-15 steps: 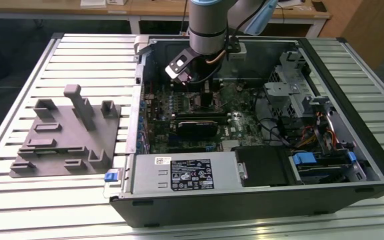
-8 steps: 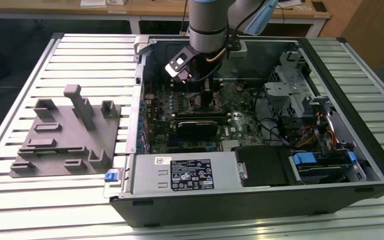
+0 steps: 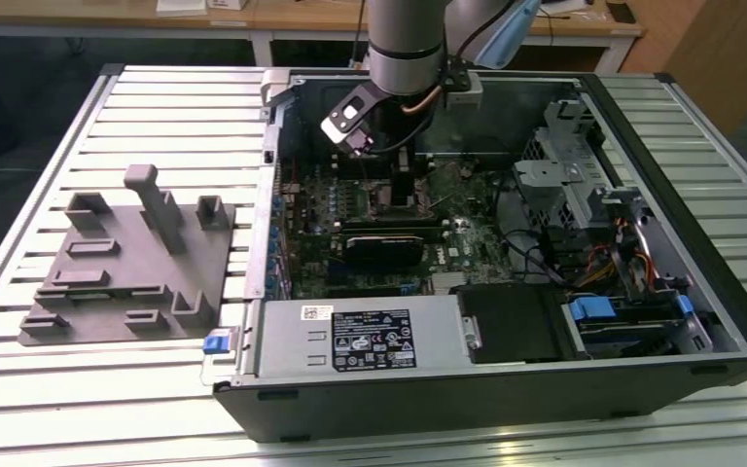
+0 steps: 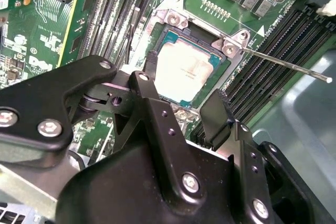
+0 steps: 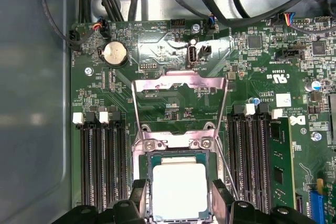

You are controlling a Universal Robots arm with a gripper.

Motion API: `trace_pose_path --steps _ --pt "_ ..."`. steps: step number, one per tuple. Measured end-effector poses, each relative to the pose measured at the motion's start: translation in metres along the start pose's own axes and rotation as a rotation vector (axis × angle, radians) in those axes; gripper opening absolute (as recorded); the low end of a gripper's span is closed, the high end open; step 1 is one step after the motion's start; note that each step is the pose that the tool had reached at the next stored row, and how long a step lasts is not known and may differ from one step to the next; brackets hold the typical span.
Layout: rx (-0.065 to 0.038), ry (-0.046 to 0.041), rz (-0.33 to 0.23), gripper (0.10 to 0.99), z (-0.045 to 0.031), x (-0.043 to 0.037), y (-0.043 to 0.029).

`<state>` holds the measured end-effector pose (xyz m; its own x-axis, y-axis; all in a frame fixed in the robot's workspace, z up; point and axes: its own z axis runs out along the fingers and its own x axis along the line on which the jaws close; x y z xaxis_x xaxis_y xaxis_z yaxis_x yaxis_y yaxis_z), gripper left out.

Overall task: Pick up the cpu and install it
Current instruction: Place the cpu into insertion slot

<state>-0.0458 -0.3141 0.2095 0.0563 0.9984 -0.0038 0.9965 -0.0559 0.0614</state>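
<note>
Exterior view: an open computer case (image 3: 504,394) lies on its side on a slatted metal table (image 3: 36,389). Just beside the case, on the exterior view's left, a grey plastic tray (image 3: 101,326) with upright blocks rests on the table. Inside the case are a green motherboard (image 3: 315,209) across the middle and far part and a grey power supply box (image 3: 361,336) against the near wall. A drive bay with blue tabs (image 3: 594,311) sits in the near corner on the exterior view's right, with loose cables around it. The arm comes down from the far side and holds the gripper (image 3: 371,146) low over the motherboard.

In both wrist views the cpu (image 4: 184,66) (image 5: 178,192) lies flat inside the socket (image 5: 176,144), pale metal top upward, its green edge showing along the socket frame. The socket's metal load plate (image 5: 181,85) is swung back and open, lying over the board beyond the socket. The thin wire lever (image 4: 283,62) stands free, angled out across the memory slots (image 5: 102,161). 2 banks of those slots flank the socket, 1 on each side.

The gripper (image 4: 181,90) hangs directly above the cpu with its 2 black fingers (image 4: 215,108) spread apart, 1 on each side of the chip, clasping nothing.
</note>
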Motion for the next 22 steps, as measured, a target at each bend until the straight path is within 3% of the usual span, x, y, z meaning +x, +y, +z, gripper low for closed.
trace_pose_path --steps 8,10,13,16,17,19,22 --pt "0.000 -0.0001 0.000 0.592 -0.0001 0.0000 0.0000" --pt "0.000 0.0000 0.000 0.471 -0.0001 0.0000 0.0000" --pt "0.000 0.0000 0.000 0.412 -0.0001 0.0000 0.0000" --pt "0.000 0.0000 0.000 0.235 -0.0001 0.0000 0.0000" --pt "0.000 0.0000 0.000 0.235 -0.0001 0.0000 0.0000" --pt "0.000 0.0001 0.000 0.118 -0.0001 0.0000 0.0000" --pt "0.000 0.0001 0.000 0.106 -0.0001 0.0000 0.0000"
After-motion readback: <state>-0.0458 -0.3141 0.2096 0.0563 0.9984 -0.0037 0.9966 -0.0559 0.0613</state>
